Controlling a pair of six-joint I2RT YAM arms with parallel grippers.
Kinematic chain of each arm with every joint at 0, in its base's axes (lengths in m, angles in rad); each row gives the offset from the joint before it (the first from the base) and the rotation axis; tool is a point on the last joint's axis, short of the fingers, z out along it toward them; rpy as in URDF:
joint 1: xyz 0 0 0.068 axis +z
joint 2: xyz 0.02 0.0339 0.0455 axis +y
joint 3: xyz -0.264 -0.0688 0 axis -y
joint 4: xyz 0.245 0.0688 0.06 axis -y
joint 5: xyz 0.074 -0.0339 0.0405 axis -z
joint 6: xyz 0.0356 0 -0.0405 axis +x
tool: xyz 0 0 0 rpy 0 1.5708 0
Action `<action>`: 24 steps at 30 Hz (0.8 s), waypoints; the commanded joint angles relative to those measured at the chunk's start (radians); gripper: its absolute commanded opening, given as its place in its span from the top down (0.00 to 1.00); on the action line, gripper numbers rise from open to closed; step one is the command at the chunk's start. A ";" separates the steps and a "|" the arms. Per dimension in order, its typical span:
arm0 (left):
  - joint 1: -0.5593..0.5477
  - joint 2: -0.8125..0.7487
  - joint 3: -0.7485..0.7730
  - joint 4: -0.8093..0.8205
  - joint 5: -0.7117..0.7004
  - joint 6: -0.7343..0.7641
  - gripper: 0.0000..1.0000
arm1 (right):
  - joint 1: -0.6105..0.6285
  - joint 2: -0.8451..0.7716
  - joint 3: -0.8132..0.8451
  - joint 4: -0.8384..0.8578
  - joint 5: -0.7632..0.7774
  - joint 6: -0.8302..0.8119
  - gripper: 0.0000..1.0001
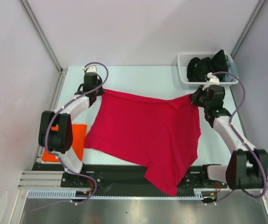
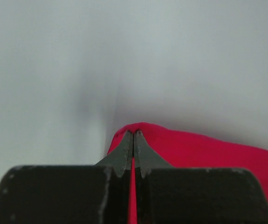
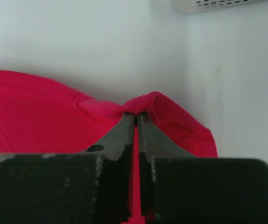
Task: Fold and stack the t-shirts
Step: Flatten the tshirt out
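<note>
The crimson red t-shirt [image 1: 147,133] lies spread across the middle of the table, its near part hanging over the front edge. My left gripper [image 1: 100,90] is shut on its far left corner; the left wrist view shows the cloth [image 2: 203,151] pinched between my fingertips [image 2: 134,133]. My right gripper [image 1: 194,97] is shut on the far right corner, where the cloth [image 3: 31,121] bunches at the fingertips [image 3: 136,113]. The bright orange t-shirt [image 1: 77,139] lies folded at the near left, partly hidden by the left arm.
A white lattice basket [image 1: 185,70] holding dark clothes stands at the far right corner; its edge shows in the right wrist view [image 3: 217,3]. Metal frame posts stand at the far left and far right. A black rail runs along the front edge.
</note>
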 commanded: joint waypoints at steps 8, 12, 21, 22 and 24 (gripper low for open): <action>0.086 0.184 0.244 0.117 0.066 -0.051 1.00 | -0.008 0.193 0.153 0.121 -0.082 -0.078 1.00; 0.100 0.193 0.224 0.149 0.099 -0.069 1.00 | -0.006 0.262 0.211 0.118 -0.084 -0.082 1.00; 0.106 0.217 0.270 0.002 0.160 -0.075 1.00 | -0.012 0.246 0.322 -0.167 -0.110 -0.041 1.00; 0.109 0.207 0.270 -0.024 0.166 -0.077 1.00 | -0.012 0.226 0.319 -0.204 -0.119 -0.032 1.00; 0.115 0.187 0.262 -0.101 0.166 -0.080 1.00 | -0.009 0.169 0.313 -0.311 -0.130 -0.001 1.00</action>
